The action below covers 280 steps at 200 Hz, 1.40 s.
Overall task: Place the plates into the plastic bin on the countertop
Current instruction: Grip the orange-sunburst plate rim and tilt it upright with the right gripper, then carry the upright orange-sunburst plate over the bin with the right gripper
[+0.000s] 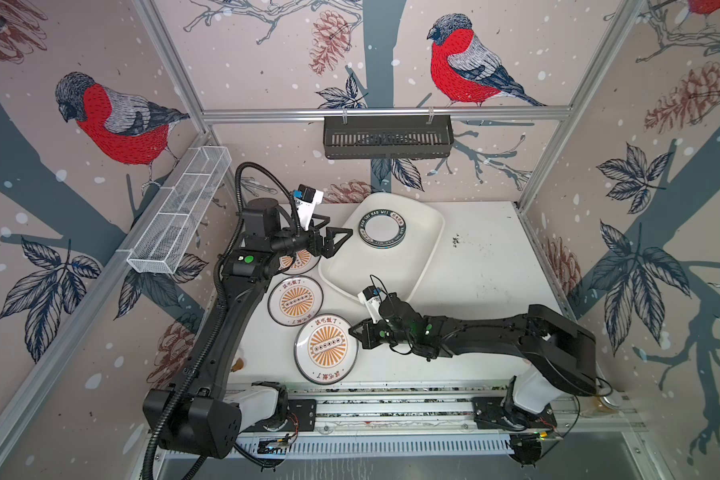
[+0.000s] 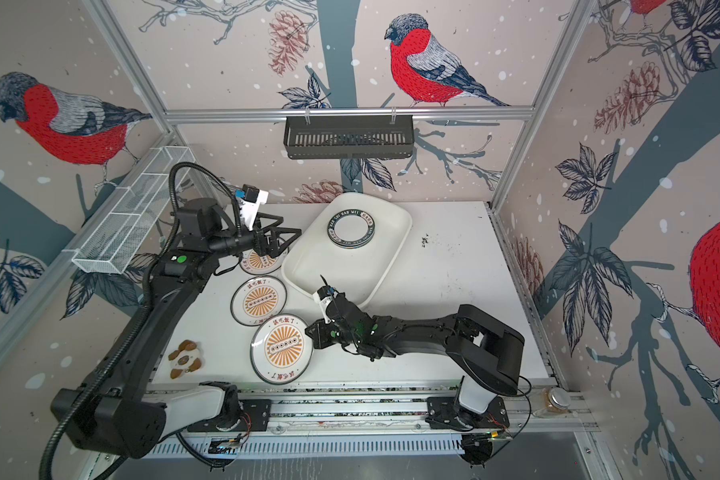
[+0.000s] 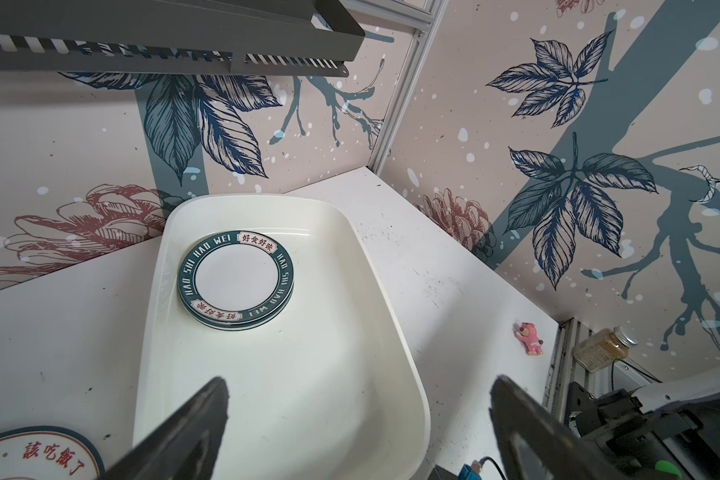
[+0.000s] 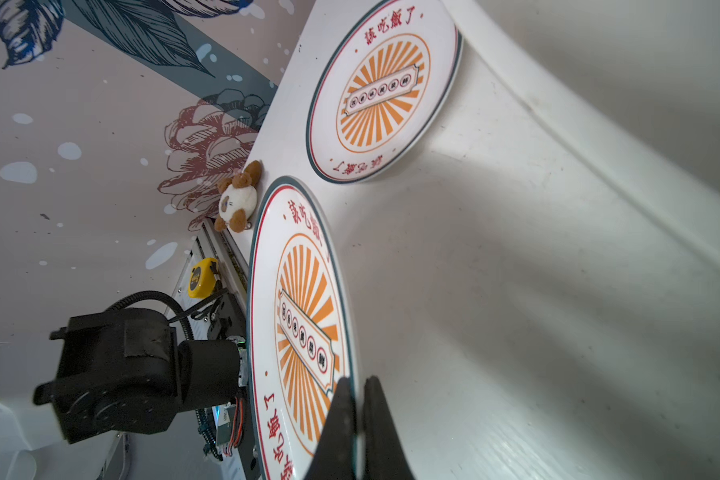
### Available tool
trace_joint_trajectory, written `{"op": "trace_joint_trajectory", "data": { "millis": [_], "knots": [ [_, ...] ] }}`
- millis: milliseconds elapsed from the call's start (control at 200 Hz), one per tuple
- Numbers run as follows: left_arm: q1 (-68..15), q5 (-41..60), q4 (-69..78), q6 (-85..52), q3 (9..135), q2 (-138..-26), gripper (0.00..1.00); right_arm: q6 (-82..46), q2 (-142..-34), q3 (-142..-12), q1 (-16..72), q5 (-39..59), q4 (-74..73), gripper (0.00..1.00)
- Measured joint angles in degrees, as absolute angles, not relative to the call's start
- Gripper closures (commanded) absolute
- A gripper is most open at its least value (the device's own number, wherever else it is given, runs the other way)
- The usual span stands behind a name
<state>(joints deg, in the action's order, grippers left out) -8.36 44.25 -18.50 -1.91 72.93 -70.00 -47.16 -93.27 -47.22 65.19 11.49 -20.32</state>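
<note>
Left of centre, the left arm (image 1: 227, 324) half hides one sunburst plate (image 1: 298, 262); green-banded plates (image 1: 382, 228) sit in the plastic bin (image 1: 375, 274). Left gripper (image 3: 360, 380) gapes; right gripper (image 4: 358, 380) pinches the rim of the lowest plate (image 1: 326, 348).

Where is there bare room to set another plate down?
Bare: the near half of the plastic bin, between the green-banded plates and its near rim; the countertop between bin and right wall. Crowded: left of the bin, three sunburst plates in a row.
</note>
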Motion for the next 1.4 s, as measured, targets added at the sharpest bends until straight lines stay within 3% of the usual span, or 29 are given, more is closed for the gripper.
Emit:
{"op": "trace_joint_trajectory", "data": {
  "millis": [435, 836, 1161, 1401],
  "knots": [
    [-8.14, 39.66, -22.57, 2.02, 76.25, -69.65, 0.03, -45.91, -88.23, -50.81, 57.49, 16.40, -16.32, 0.99],
    [-8.10, 37.30, -25.85, 6.15, 76.66, -69.52, 0.03, -43.31, -86.80, -56.29, 41.95, 24.82, -11.94, 0.99],
    [-8.10, 37.47, -26.68, 6.72, 72.71, -68.95, 0.03, -38.68, -94.91, -65.25, 29.69, 30.13, -6.87, 0.99],
    [-8.03, 38.20, -27.73, 7.94, 71.35, -69.54, 0.03, -35.79, -103.81, -71.24, 27.22, 32.18, -4.19, 0.99]
  ]
}}
